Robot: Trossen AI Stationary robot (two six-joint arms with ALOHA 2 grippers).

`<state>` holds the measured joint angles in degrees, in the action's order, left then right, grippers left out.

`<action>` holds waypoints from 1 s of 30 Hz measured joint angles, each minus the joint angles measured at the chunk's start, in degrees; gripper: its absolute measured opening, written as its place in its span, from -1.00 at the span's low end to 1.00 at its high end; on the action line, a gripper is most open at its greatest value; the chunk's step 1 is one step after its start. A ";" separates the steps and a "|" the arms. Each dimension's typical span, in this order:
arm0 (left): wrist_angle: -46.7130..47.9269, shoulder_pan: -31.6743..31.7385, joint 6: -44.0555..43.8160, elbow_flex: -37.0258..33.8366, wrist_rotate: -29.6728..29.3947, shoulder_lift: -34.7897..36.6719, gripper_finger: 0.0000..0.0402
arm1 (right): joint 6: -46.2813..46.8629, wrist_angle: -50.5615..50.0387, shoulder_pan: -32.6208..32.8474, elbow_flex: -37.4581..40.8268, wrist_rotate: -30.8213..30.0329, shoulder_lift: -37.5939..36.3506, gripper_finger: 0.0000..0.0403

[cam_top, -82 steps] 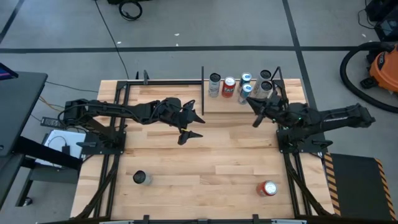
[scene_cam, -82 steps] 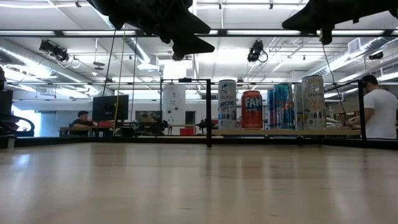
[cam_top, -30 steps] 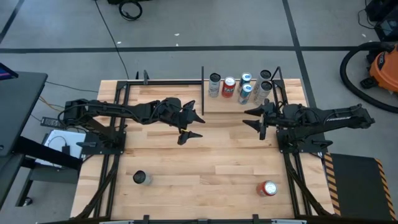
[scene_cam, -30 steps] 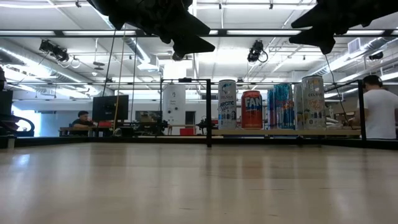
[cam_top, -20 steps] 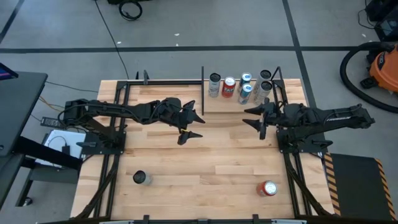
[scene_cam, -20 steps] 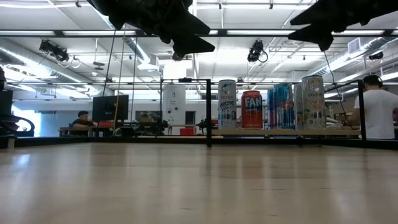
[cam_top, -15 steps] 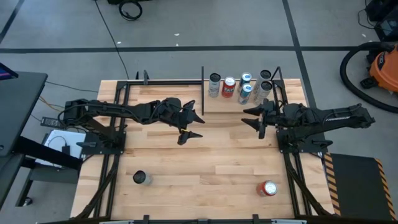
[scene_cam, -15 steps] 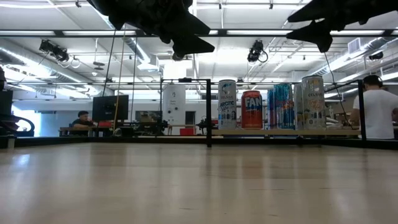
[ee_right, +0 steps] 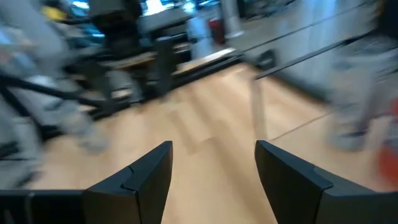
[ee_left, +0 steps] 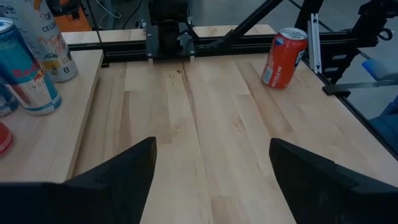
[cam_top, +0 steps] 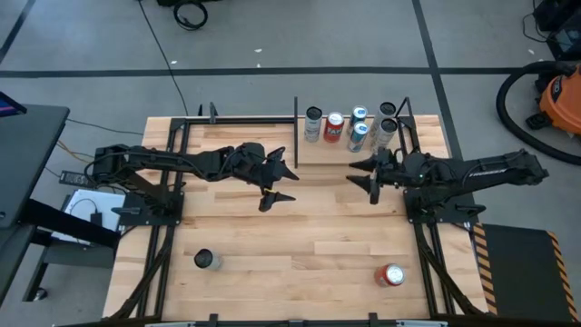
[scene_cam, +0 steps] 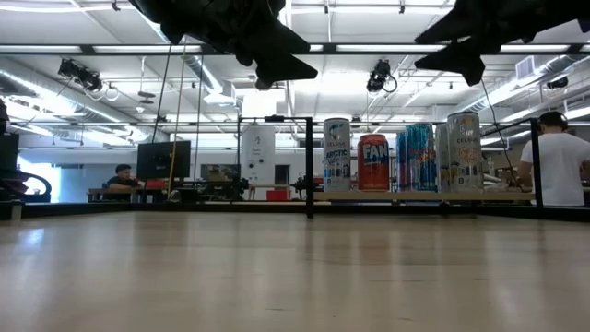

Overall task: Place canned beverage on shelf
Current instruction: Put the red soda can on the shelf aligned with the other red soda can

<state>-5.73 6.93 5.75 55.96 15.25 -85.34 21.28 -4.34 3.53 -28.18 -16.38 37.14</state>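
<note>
Six cans are standing on the shelf [cam_top: 313,153]: one silver [cam_top: 313,124], one red [cam_top: 334,127], two blue [cam_top: 358,136], two pale [cam_top: 388,126]. Two more cans are sitting off the shelf, well apart from it: a grey can [cam_top: 206,261] and a red can [cam_top: 392,275].

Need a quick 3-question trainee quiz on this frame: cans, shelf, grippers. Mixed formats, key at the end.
1. True or false: the red can at the table's near right stands on the shelf.
2. Multiple choice: how many cans stand on the shelf? A) three B) six C) eight
3. Fill in: the right gripper is open and holds ____.

Key: 1. False, it is on the tabletop, as is the dark can at near left. 2. B. 3. Nothing; the left gripper is open and empty too.
</note>
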 joint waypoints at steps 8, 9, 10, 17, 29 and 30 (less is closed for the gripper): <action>-0.51 0.03 2.85 0.00 0.00 0.01 0.56 | 1.71 -0.28 0.00 0.00 19.13 -0.01 0.25; -0.75 0.03 3.55 0.00 0.00 0.00 0.56 | 1.70 -0.32 0.09 0.00 21.04 -0.01 0.27; -0.82 0.03 3.90 0.00 0.00 0.00 0.56 | 1.68 -0.44 0.19 0.00 22.74 0.00 0.30; -0.94 0.03 3.94 0.00 0.00 0.01 0.56 | 1.53 -0.92 1.69 0.00 28.35 1.46 0.57; -0.91 0.01 2.75 0.00 0.00 0.01 0.56 | 8.56 -0.88 7.70 0.00 34.53 6.28 0.82; -0.91 0.01 2.46 0.00 0.00 0.02 0.56 | 9.84 -0.86 8.11 0.00 34.54 6.60 0.82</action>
<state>-6.63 6.94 8.21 55.96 15.25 -85.32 31.12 -5.20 11.64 -28.18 18.16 43.74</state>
